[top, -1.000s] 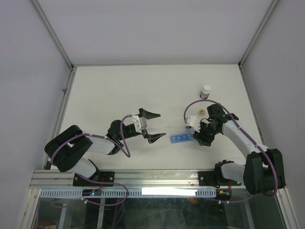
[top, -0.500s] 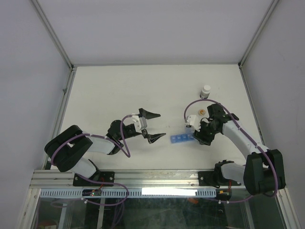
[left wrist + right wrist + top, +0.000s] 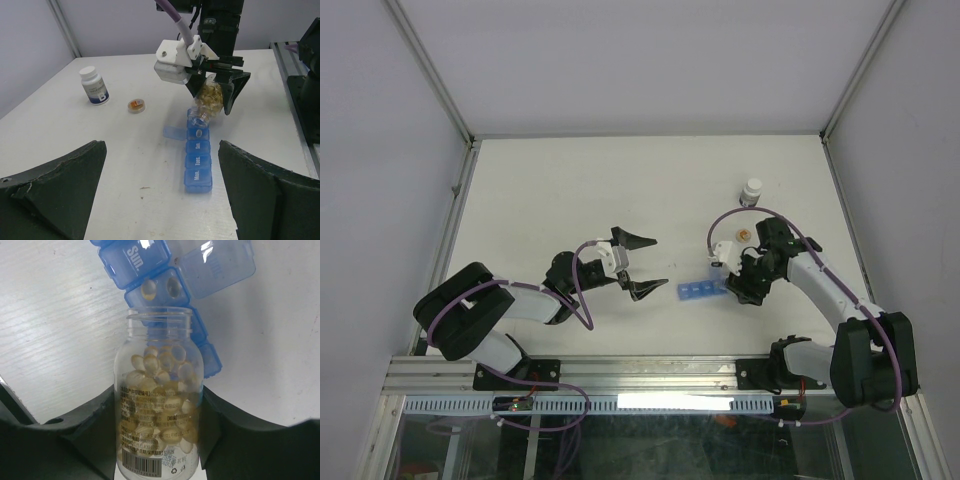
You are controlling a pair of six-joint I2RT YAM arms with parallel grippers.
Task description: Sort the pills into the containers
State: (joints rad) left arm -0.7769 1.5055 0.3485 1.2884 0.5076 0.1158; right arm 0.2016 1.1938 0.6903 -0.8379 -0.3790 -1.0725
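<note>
Between the wide-spread fingers of the left claw (image 3: 646, 264) nothing stands; bare desk (image 3: 570, 190) runs ahead of it up to the pill organizer (image 3: 198, 160), which lies just ahead, nearer the line of its near-side finger; past the organizer the right claw (image 3: 216, 95) bars the way, clamped on a clear pill bottle (image 3: 209, 100) tilted mouth-down over the far compartments; one flipped-open lid (image 3: 174, 133) juts from the organizer's far side; further ahead, beyond the far-side finger's line, a small round cap (image 3: 135, 105) and a white-capped bottle (image 3: 94, 85) stand apart, with open desk between them and the organizer.
</note>
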